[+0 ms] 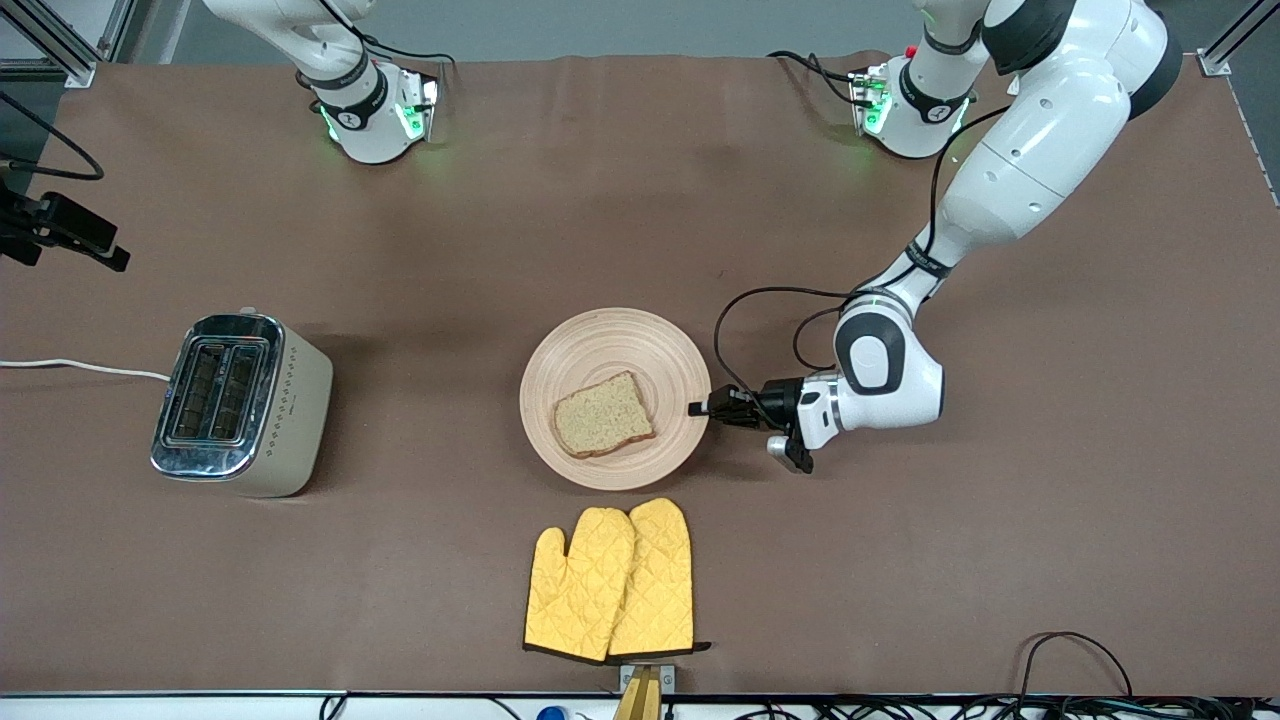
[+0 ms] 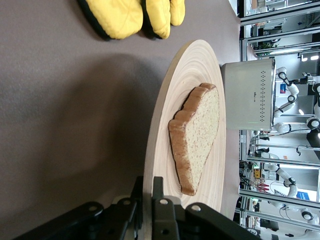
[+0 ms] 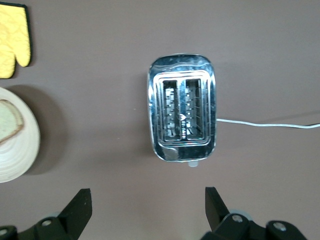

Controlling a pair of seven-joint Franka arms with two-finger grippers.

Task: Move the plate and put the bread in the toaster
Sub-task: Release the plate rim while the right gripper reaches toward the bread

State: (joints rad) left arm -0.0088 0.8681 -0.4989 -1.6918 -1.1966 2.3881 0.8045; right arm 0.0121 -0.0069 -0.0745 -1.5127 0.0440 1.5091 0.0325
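The pale wooden plate [image 1: 615, 397] is held a little above the table, mid-table, with the slice of brown bread [image 1: 603, 415] on it. My left gripper [image 1: 697, 408] is low at the plate's edge toward the left arm's end, shut on the plate's rim [image 2: 148, 190]; one finger is above the rim and one below. The bread [image 2: 197, 135] lies close to the fingers. The toaster [image 1: 238, 403] stands toward the right arm's end of the table, slots up. My right gripper [image 3: 147, 200] is high over the toaster [image 3: 182, 114], open and empty; its fingers show at the left edge of the front view.
A pair of yellow oven mitts [image 1: 612, 581] lies nearer the front camera than the plate. The toaster's white cord [image 1: 80, 367] runs off the right arm's end of the table. The black thing seen at that edge is my right gripper.
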